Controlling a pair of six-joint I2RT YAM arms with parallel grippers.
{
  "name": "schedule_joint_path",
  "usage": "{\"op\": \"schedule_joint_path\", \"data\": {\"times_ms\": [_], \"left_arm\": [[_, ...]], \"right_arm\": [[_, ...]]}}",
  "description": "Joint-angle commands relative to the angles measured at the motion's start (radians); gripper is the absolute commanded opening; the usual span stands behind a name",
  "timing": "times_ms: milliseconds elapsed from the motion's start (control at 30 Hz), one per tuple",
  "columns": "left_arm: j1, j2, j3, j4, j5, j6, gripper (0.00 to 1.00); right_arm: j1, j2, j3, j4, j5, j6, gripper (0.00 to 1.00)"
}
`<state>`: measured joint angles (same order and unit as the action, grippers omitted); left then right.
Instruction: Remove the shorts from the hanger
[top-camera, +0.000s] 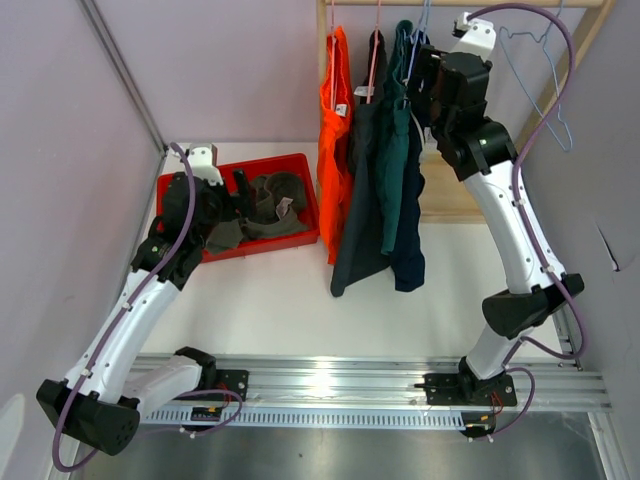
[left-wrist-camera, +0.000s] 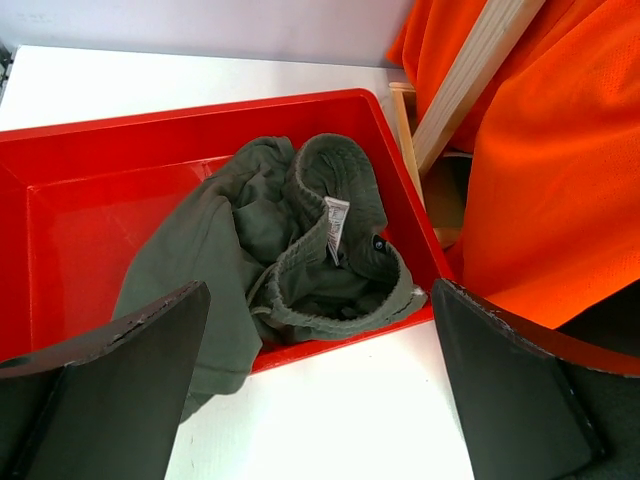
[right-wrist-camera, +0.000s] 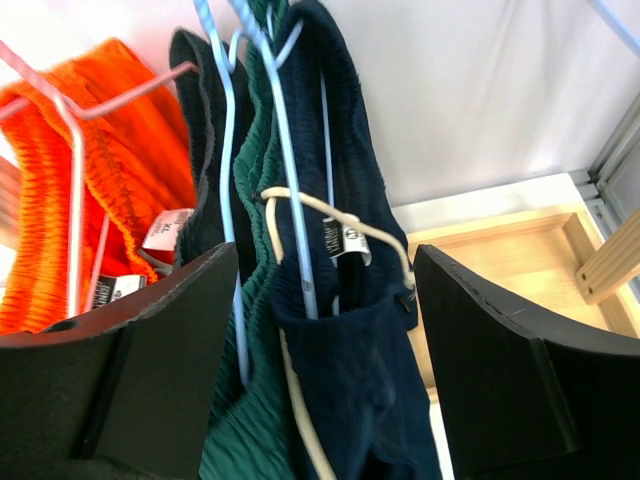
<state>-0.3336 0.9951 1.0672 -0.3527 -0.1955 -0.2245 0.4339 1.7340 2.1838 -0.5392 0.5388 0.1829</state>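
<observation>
Bright orange shorts (top-camera: 336, 140), charcoal grey shorts (top-camera: 362, 190), teal green shorts (top-camera: 392, 170) and navy blue shorts (top-camera: 410, 220) hang on wire hangers from a wooden rail. Dark olive shorts (top-camera: 268, 210) lie crumpled in a red bin (top-camera: 245, 168). My right gripper (right-wrist-camera: 325, 330) is open at the top of the rail, its fingers either side of the navy shorts (right-wrist-camera: 355, 330) and the teal shorts (right-wrist-camera: 250, 400), touching neither. My left gripper (left-wrist-camera: 320, 400) is open and empty, well above the red bin (left-wrist-camera: 90, 200) holding the olive shorts (left-wrist-camera: 290, 240).
An empty light blue wire hanger (top-camera: 545, 80) hangs at the right end of the rail. The rack's wooden base (right-wrist-camera: 500, 260) lies under the hanging shorts, its upright post (left-wrist-camera: 470, 70) beside the bin. Lilac walls close both sides.
</observation>
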Motion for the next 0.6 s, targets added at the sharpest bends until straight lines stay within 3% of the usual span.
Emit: {"op": "schedule_joint_path", "data": {"times_ms": [0,567], "left_arm": [[-0.004,-0.007,-0.004,0.040,0.022,0.008,0.99],[0.002,-0.019,-0.013,0.034,0.021,0.007,0.99]], "right_arm": [[0.006,-0.082,0.001,0.073,0.027,0.004,0.78],[-0.001,-0.045,-0.012,0.071,0.032,0.000,0.73]]}}
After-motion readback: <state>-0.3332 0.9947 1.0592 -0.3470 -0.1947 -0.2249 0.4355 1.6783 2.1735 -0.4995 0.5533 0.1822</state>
